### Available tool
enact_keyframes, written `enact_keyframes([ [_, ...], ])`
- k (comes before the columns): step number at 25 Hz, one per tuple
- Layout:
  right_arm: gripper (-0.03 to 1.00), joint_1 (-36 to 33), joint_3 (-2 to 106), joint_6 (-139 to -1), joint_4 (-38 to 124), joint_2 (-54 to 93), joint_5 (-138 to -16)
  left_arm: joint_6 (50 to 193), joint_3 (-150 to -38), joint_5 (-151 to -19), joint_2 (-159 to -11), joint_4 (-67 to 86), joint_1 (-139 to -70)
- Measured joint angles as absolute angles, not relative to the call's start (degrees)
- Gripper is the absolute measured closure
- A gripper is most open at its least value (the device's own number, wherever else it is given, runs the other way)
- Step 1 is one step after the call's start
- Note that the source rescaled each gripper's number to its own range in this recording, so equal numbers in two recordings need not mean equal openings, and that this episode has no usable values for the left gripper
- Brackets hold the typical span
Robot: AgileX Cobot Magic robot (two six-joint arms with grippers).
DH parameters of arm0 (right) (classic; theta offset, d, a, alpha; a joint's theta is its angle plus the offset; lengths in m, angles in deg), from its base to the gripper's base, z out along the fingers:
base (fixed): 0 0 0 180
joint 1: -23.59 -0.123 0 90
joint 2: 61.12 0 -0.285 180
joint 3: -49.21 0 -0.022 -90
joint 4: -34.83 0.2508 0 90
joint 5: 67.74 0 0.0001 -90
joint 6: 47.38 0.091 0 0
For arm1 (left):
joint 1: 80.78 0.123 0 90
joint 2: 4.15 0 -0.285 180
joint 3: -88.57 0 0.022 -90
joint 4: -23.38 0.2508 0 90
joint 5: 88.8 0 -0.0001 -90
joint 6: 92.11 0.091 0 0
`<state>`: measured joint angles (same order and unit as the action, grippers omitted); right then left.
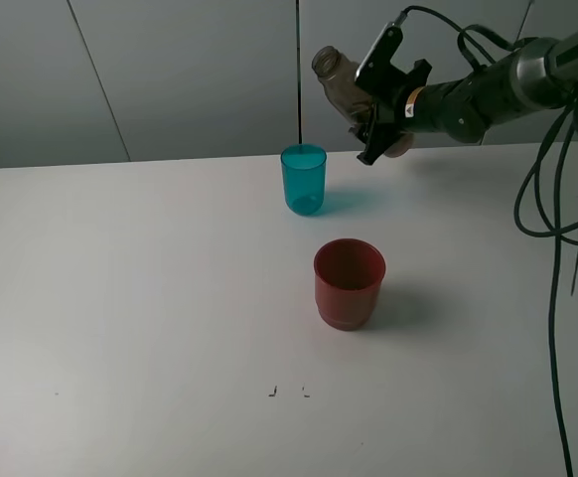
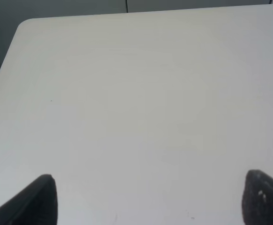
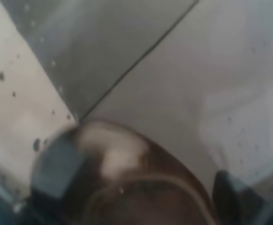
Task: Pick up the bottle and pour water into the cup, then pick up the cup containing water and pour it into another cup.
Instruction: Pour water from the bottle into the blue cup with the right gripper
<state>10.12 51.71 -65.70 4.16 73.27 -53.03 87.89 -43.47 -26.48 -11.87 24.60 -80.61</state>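
The smoky brown bottle [image 1: 337, 78] hangs tilted in the air, its mouth pointing up and to the left, just above and to the right of the teal cup [image 1: 303, 179]. My right gripper [image 1: 376, 127] is shut on the bottle's body. In the right wrist view the bottle [image 3: 127, 187] fills the space between the dark fingers [image 3: 56, 164]. The teal cup stands upright at the back middle of the table. The red cup [image 1: 349, 283] stands upright in front of it. My left gripper [image 2: 148, 199] is open over bare table, holding nothing, and does not show in the high view.
The white table [image 1: 120, 298] carries only the two cups. Black cables [image 1: 557, 209] hang down at the right beside the right arm. A grey panelled wall stands behind the table's far edge.
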Motion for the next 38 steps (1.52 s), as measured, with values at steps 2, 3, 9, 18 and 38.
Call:
enact_keyframes([
  [2, 0.96, 10.09, 51.71, -68.11, 4.16, 73.27, -53.17, 87.89, -43.47, -26.48, -11.87, 24.60, -80.61],
  [3, 0.96, 10.09, 51.71, -69.33, 4.16, 73.27, -53.28, 87.89, -43.47, -26.48, -11.87, 24.60, -80.61],
  [9, 0.96, 9.99, 51.80, -76.01, 4.16, 73.27, -53.80, 87.89, -43.47, -26.48, -11.87, 24.60, -80.61],
  [18, 0.96, 9.99, 52.03, -81.45, 5.44, 73.27, -56.47, 87.89, -43.47, -26.48, -11.87, 24.60, -80.61],
  [38, 0.96, 9.99, 56.01, -91.51, 3.97, 76.74, -59.15, 87.89, -43.47, -26.48, -11.87, 24.60, -80.61],
])
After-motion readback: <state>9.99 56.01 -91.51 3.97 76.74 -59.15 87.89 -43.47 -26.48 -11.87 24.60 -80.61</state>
